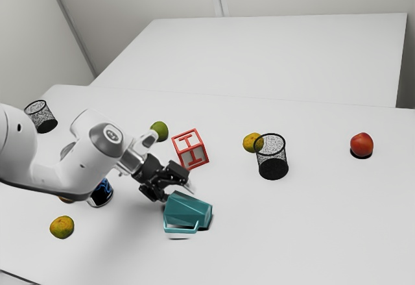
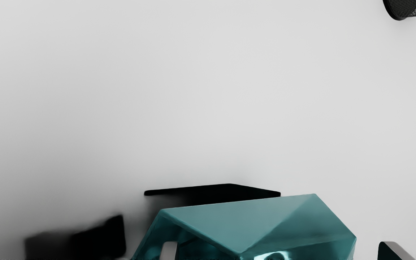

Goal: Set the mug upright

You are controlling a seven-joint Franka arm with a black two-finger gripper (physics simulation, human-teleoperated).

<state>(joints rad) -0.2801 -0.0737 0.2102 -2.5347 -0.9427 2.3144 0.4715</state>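
Mug [image 1: 188, 211]: teal, faceted, lying on its side on the table [image 1: 292, 233], handle [image 1: 181, 231] toward the exterior camera.
Pincer [image 1: 174, 193]: fingers apart at the mug, nothing clamped.
Handling: best centred across the body, closed evenly, turned base-down, seated flat before release (slanted facets may slip).
Arm [image 1: 84, 161]: low, from the exterior view's left, hand slanting down.

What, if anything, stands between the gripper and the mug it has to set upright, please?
Nothing visible does: the open gripper is right at the mug, which lies on its side. The block sits off beyond them in the exterior view.
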